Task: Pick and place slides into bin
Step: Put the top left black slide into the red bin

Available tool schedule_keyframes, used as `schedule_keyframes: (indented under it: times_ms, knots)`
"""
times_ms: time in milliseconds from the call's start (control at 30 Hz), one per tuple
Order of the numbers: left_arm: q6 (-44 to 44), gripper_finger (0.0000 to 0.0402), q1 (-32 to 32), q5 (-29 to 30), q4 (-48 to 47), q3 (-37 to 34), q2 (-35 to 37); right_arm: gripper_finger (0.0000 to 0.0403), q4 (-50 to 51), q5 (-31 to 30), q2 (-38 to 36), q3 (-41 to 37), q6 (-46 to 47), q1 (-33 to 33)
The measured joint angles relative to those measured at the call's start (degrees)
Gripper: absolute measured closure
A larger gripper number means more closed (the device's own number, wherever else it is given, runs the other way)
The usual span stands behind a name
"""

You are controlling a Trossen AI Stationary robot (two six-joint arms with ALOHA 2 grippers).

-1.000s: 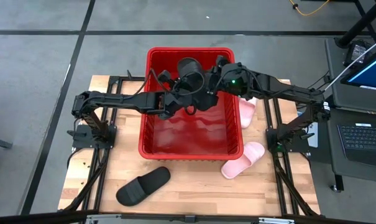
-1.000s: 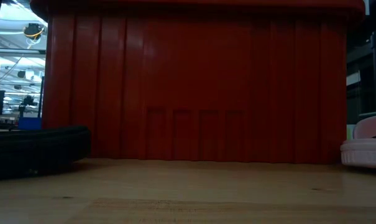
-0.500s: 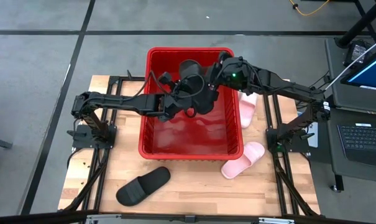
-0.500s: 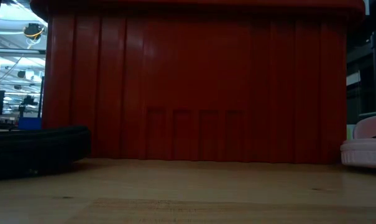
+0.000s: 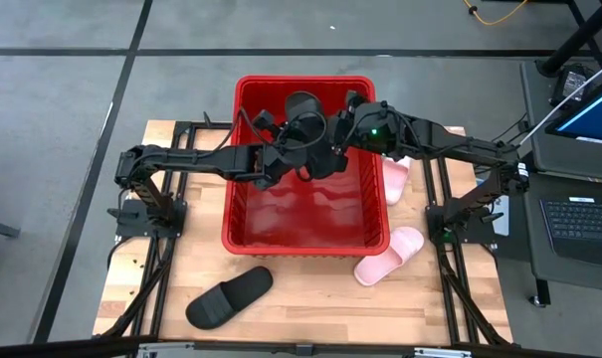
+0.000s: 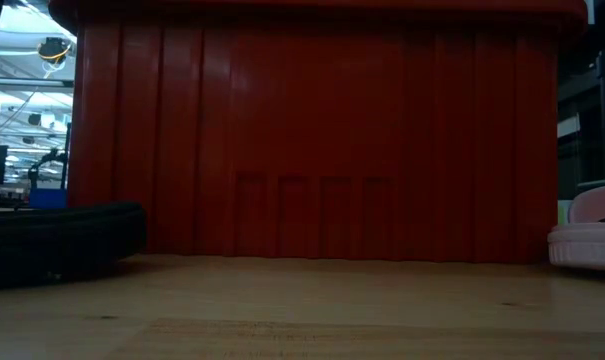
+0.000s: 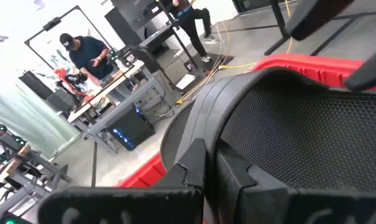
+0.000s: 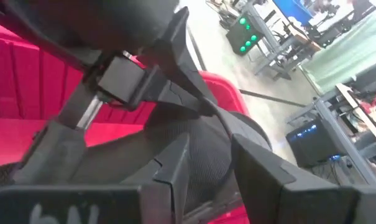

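Note:
A black slide (image 5: 304, 107) hangs over the far half of the red bin (image 5: 231, 204), held between both arms. My left gripper (image 5: 284, 157) reaches in from the table's left and is shut on it; in the left wrist view the slide (image 7: 287, 124) fills the middle and right of the picture beyond the gripper (image 7: 210, 157). My right gripper (image 5: 336, 137) comes from the table's right, and its fingers close on the same slide (image 8: 197, 146). A second black slide (image 5: 229, 296) lies sole-down on the table near the bin. Two pink slides (image 5: 390, 255) (image 5: 395, 179) lie to the bin's right. My left gripper pinches the slide's raised outer edge (image 7: 199, 127) between its two fingers, coming in about level from the table's left. The slide is lifted clear above the bin. My right gripper has one finger (image 8: 170, 171) on each side of a textured part of the slide (image 8: 203, 140), slanting slightly down from the table's right. Which part of the slide that is, I cannot tell.
The bin's ribbed wall (image 6: 312, 130) fills the low view, with the black slide (image 6: 62, 240) on the table at its left and a pink slide (image 6: 587, 235) at its right. Bare wooden table lies in front of the bin. People work at benches in the room beyond.

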State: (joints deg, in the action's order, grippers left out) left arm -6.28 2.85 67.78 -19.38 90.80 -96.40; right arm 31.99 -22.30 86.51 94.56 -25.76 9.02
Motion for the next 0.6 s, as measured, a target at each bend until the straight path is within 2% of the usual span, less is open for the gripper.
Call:
schedule_keyframes:
  times_ms: [500,600]
  knots:
    - [-0.5,0.0396,-1.0,2.1,-0.9,0.0,0.0,0.0281,0.7,-1.2,3.0,0.1,0.0,1.2]
    - [-0.5,0.0396,-1.0,2.1,-0.7,0.0,0.0,0.0281,0.0,-3.7,2.7,0.1,0.0,1.2]
